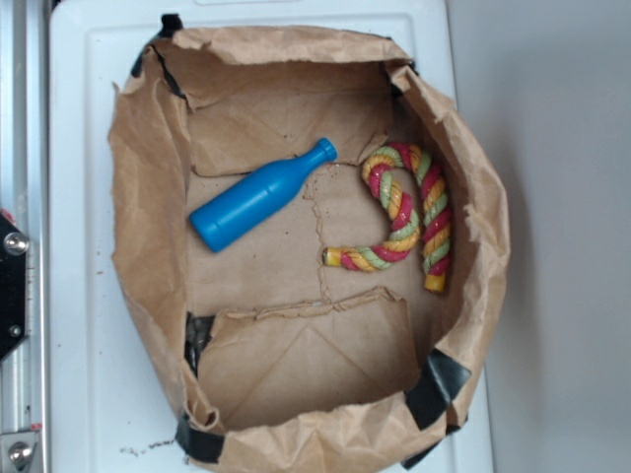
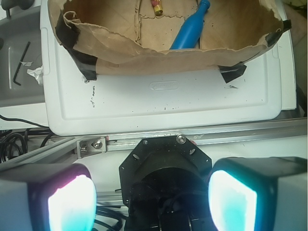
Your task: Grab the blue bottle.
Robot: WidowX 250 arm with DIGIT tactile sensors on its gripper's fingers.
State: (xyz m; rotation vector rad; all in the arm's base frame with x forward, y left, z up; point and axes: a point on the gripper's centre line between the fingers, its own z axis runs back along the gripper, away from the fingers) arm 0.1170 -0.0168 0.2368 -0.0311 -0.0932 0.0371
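A blue bottle [image 1: 258,196] lies on its side on the floor of a torn brown paper bag [image 1: 138,177], left of centre in the exterior view, its base pointing to the lower left and its narrow neck and rimmed top to the upper right. Just beside the top, though apart from it, curls a twisted rope toy [image 1: 409,209] in red, yellow and green, filling the right half of the bag. The bag sits on a white tray [image 1: 79,118], its corners patched with black tape [image 1: 439,379].

The gripper [image 2: 151,195] does not appear in the exterior view. In the wrist view it sits at the bottom of the frame, well apart from the bag, its two fingers [image 2: 72,202] spread wide with nothing between them; the bottle [image 2: 190,29] shows at the top centre, over the bag's crumpled near wall.

The bottle looks to be hard, smooth plastic, probably light and rigid, so it should not crush, though its round, glossy surface could slip or roll under a poor pinch. The broad cylindrical body appears the safest place to grip, with the fingers set across it rather than along it; the thin neck offers less surface. The bag's raised walls could snag on approach.
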